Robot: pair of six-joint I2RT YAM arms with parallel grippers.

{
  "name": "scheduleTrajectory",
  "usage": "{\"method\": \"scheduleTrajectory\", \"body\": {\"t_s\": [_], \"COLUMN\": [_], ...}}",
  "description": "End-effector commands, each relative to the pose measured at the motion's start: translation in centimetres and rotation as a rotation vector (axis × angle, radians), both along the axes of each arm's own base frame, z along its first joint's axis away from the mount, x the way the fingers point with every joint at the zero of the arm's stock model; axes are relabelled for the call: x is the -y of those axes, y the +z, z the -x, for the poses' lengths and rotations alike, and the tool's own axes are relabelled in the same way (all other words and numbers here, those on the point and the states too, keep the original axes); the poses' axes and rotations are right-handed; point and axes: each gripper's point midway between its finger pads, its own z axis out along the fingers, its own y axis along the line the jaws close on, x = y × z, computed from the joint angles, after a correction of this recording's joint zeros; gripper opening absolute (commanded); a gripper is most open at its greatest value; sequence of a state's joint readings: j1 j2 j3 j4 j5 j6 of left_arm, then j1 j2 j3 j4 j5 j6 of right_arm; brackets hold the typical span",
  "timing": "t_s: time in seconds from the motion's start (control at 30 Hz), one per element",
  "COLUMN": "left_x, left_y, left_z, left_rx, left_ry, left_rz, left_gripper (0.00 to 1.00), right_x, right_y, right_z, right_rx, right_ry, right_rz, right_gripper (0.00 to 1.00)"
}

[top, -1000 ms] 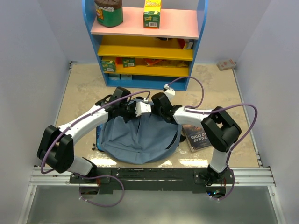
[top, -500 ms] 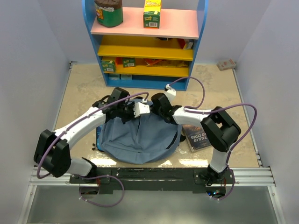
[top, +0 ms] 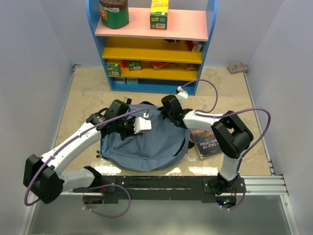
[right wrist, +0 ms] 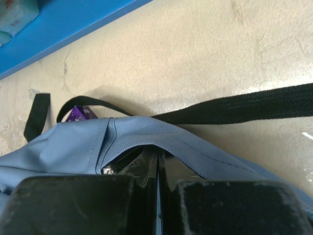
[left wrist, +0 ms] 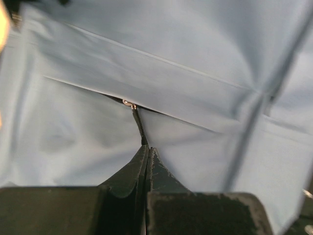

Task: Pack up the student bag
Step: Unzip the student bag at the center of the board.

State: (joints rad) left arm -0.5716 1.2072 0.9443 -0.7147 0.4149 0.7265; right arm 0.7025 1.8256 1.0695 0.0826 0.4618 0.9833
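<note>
The student bag (top: 146, 144) lies in the middle of the table (top: 83, 93), with the shelf (top: 151, 49) at its 12 o'clock and a book (top: 208, 142) at its 3 o'clock. From above I see only that my left pincer (top: 131, 128) is over the middle of the bag, a little left of centre, and my right pincer (top: 164, 113) sits on its 1 o'clock edge. My left wrist camera shows more: the left pincer (left wrist: 147, 149) is clenched on the black zipper pull (left wrist: 138, 122), which runs up to a small metal ring (left wrist: 129, 104) in the seam. My right wrist camera shows the right pincer (right wrist: 157, 164) closed tight, its tips tucked under the bag's rim; I cannot tell whether fabric is pinched. A black strap (right wrist: 244, 110) crosses the table at 2 o'clock, and something purple (right wrist: 78, 113) peeks out at 10 o'clock.
</note>
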Motion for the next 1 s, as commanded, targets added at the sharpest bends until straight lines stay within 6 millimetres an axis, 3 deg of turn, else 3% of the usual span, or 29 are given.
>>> {"method": "scheduleTrajectory", "body": {"t_s": [0.0,0.33,0.43,0.5,0.53,0.6,0.63,0.67,0.7,0.73,0.8,0.97], "left_x": [-2.4,-3.6,-3.4,-3.2,-2.5,-1.9,-1.5,-1.4,-1.4,-1.2,-1.3,-1.8], "left_y": [-1.1,-1.6,-1.5,-1.1,-0.5,0.1,0.8,0.9,1.0,1.0,0.8,0.9], "left_z": [5.5,10.7,10.4,9.1,7.6,6.0,4.1,3.5,3.0,2.8,3.0,2.9], "left_rx": [-0.133,-0.243,-0.225,-0.189,-0.133,-0.092,-0.020,-0.005,0.000,0.004,-0.004,-0.001], "left_ry": [-0.056,-0.176,-0.174,-0.117,-0.087,-0.010,0.037,0.068,0.100,0.106,0.108,0.143], "left_rz": [-0.071,-0.101,-0.097,-0.099,-0.073,-0.045,-0.024,-0.018,-0.015,-0.011,-0.014,-0.021], "left_gripper": [0.00,0.00,0.00,0.00,0.00,0.00,0.00,0.00,0.00,0.00,0.01,0.21], "right_x": [1.3,1.1,1.0,0.5,0.0,-0.5,-1.5,-1.5,-1.5,-2.9,-3.1,-5.6], "right_y": [2.8,4.3,5.1,6.0,6.3,8.0,8.8,8.5,10.0,10.4,10.6,8.3], "right_z": [-1.6,-2.2,-2.5,-2.4,-2.1,-1.4,-0.7,0.6,1.2,2.9,4.9,9.7], "right_rx": [0.081,0.113,0.130,0.132,0.130,0.141,0.149,0.116,0.138,0.139,0.122,0.072], "right_ry": [-0.071,-0.041,-0.027,0.006,0.018,0.048,0.076,0.097,0.092,0.131,0.154,0.255], "right_rz": [-0.027,-0.007,0.002,0.011,0.014,0.030,0.030,0.070,0.075,0.081,0.107,0.116], "right_gripper": [0.00,0.00,0.00,0.16,0.40,0.56,0.64,0.65,0.67,0.70,0.74,0.74]}}
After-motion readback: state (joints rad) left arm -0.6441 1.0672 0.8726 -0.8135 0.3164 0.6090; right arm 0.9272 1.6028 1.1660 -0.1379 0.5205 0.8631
